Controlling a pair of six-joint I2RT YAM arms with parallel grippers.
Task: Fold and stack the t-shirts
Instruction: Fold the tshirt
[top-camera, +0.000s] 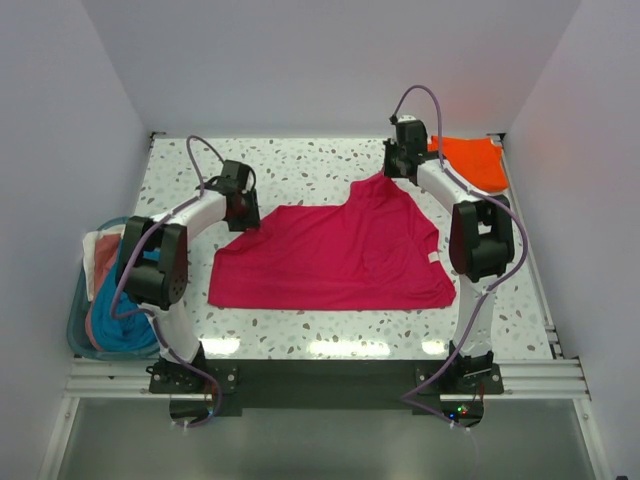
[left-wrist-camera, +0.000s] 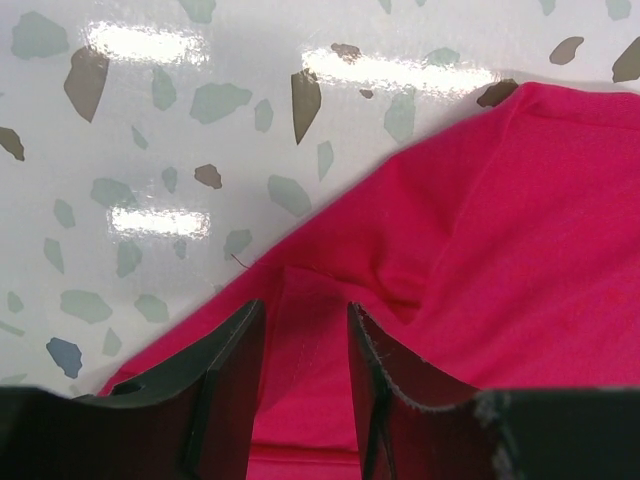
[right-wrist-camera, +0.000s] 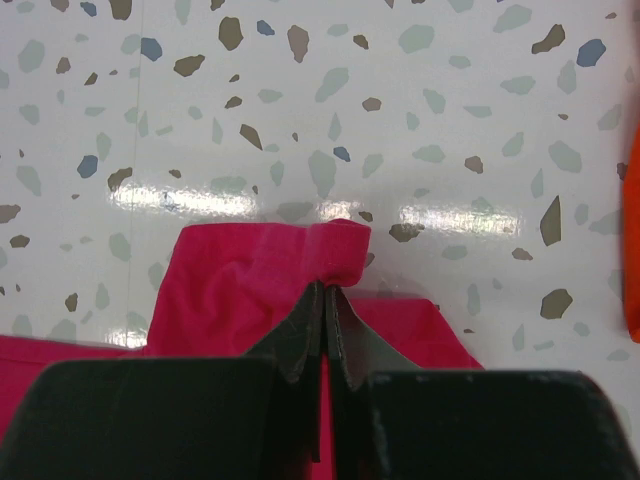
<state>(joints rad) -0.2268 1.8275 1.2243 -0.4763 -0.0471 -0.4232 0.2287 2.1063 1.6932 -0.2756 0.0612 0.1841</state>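
Both on magenta shirt (top-camera: 340, 255): right gripper (right-wrist-camera: 325, 290) pinches far edge, left gripper (left-wrist-camera: 305, 315) spread astride corner fold. Looks limp, light; you grab hems, not middle.

You are looking at a robot lab cell: plain white walls (top-camera: 330, 60) box in a speckled tabletop (top-camera: 300, 170) on three sides, and the left arm (top-camera: 170, 260) and right arm (top-camera: 480, 240), cables trailing, stand mounted by an aluminium rail (top-camera: 540, 378) along its near edge.
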